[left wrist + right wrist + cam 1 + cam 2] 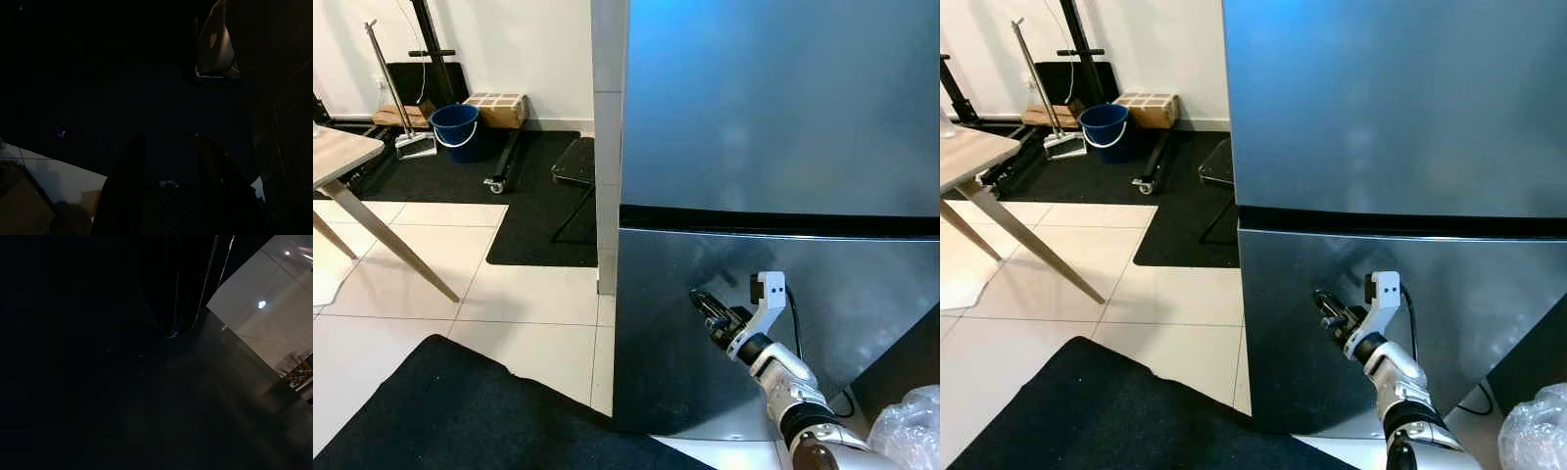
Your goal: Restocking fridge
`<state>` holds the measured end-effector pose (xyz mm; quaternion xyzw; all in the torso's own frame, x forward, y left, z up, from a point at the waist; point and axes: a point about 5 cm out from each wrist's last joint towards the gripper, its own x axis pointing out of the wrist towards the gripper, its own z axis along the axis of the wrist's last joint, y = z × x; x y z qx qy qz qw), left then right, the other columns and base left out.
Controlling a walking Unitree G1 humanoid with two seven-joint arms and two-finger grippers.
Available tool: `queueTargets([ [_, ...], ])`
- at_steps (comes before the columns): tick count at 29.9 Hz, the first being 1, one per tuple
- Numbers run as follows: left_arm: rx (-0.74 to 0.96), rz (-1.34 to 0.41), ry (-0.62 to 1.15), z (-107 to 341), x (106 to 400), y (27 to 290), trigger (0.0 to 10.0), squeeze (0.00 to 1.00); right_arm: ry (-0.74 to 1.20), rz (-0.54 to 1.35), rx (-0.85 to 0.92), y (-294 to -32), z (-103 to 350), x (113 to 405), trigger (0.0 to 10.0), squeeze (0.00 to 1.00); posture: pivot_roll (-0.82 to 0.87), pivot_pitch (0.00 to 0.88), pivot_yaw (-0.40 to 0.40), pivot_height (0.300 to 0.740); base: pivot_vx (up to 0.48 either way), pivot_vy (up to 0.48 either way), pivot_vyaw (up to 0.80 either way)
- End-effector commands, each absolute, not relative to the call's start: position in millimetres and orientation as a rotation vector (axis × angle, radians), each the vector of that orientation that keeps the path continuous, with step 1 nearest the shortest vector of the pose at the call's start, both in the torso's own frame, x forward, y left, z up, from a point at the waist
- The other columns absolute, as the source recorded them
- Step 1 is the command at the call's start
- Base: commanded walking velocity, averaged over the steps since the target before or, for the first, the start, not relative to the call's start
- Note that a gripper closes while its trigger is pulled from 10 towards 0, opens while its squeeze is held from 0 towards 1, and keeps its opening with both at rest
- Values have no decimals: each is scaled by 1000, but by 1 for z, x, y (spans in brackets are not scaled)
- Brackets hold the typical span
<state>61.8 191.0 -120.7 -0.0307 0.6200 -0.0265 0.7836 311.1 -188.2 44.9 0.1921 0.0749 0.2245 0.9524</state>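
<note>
Fridge (773,108) fills the right of the head views: steel, two doors, both flush and shut, dark seam between upper and lower. No handle visible on either face.

Right gripper (710,311) reaches forward to the lower door (862,294), tips at or just off the steel near that door's left edge, a little below the seam. Whether the tips touch the door cannot be settled. Fingers (705,303) lie close together with nothing between them, hardly any gap. The right wrist view is mostly dark, showing a grey reflective surface and, at the upper right, a lit patch of the room.

Left gripper (168,183) hangs idle in shade. Its two fingers stand apart, a clear gap between them, holding nothing.

Crinkled clear plastic bag (911,426) sits at the lower right corner, beside the right arm; its contents cannot be made out.

Judgement on step: gripper working at the lower door's edge. The scene fits two stages: about to pry the door open for loading, or just pushed shut after loading. Pictures do not decide.

Either way, contact stays light and square to the steel; the smooth face offers little purchase, so the tips could slip.

Surroundings: blue bucket (456,130), wooden table (342,166), black mat (440,411) on tile.
</note>
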Motion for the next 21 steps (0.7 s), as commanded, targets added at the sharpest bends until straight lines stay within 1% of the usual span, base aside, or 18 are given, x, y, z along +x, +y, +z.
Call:
queueTargets([
  [1, -64, -75, 1344, -121, 60, 188, 10000, 0, 173, 458, 355, -188, 44, 312, 10000, 0, -39, 0, -10, 740, 0, 0, 0],
  [2, -64, -75, 1344, -121, 60, 188, 10000, 0, 173, 458, 355, -188, 44, 312, 10000, 0, -39, 0, -10, 740, 0, 0, 0],
  [4, -67, -75, 1340, -121, 62, 187, 10000, 0, 321, 508, 291, -186, 21, 294, 10000, 0, -39, 0, -13, 740, 0, 0, 0],
  [5, -67, -75, 1340, -121, 62, 187, 10000, 0, 321, 508, 291, -186, 21, 294, 10000, 0, -39, 0, -13, 740, 0, 0, 0],
  [6, -68, -76, 1339, -121, 62, 186, 10000, 0, 384, 526, 265, -186, 12, 286, 10000, 0, -39, 0, -13, 740, 0, 0, 0],
  [7, -70, -76, 1339, -121, 62, 186, 10000, 0, 517, 566, 225, -186, -10, 264, 10000, 0, -39, 0, -13, 740, 0, 0, 0],
  [10, -71, -78, 1339, -121, 62, 186, 10000, 0, 623, 564, 199, -188, -28, 244, 10000, 0, -39, 0, -14, 740, 0, 0, 0],
  [11, -71, -78, 1339, -121, 62, 186, 10000, 0, 623, 564, 199, -188, -28, 244, 10000, 0, -39, 0, -14, 740, 0, 0, 0],
  [13, -67, -81, 1340, -121, 62, 186, 10000, 0, 740, 493, 148, -194, -47, 223, 10000, 0, -41, 0, -14, 740, 0, 0, 0],
  [14, -67, -81, 1340, -121, 62, 186, 10000, 0, 740, 493, 148, -194, -47, 223, 10000, 0, -41, 0, -14, 740, 0, 0, 0],
  [15, -63, -83, 1341, -121, 62, 187, 10000, 0, 794, 456, 119, -197, -55, 211, 10000, 0, -42, 0, -12, 740, 0, 0, 0],
  [16, -57, -85, 1341, -121, 62, 188, 10000, 0, 863, 373, 77, -203, -65, 197, 10000, 0, -36, 0, -11, 740, 0, 0, 0],
  [17, -57, -85, 1341, -121, 62, 188, 10000, 0, 863, 373, 77, -203, -65, 197, 10000, 0, -36, 0, -11, 740, 0, 0, 0],
  [18, -37, -83, 1337, -120, 62, 192, 10000, 0, 967, 223, 18, -215, -80, 171, 10000, 0, -29, 0, -7, 740, 0, 0, 0],
  [19, -29, -80, 1335, -120, 62, 194, 10000, 0, 994, 181, 3, -219, -84, 163, 10000, 0, -25, 0, -7, 740, 0, 0, 0],
  [21, -24, -76, 1333, -120, 63, 195, 10000, 0, 1009, 159, 0, -221, -86, 158, 10000, 0, -20, 0, -7, 740, 0, 0, 0],
])
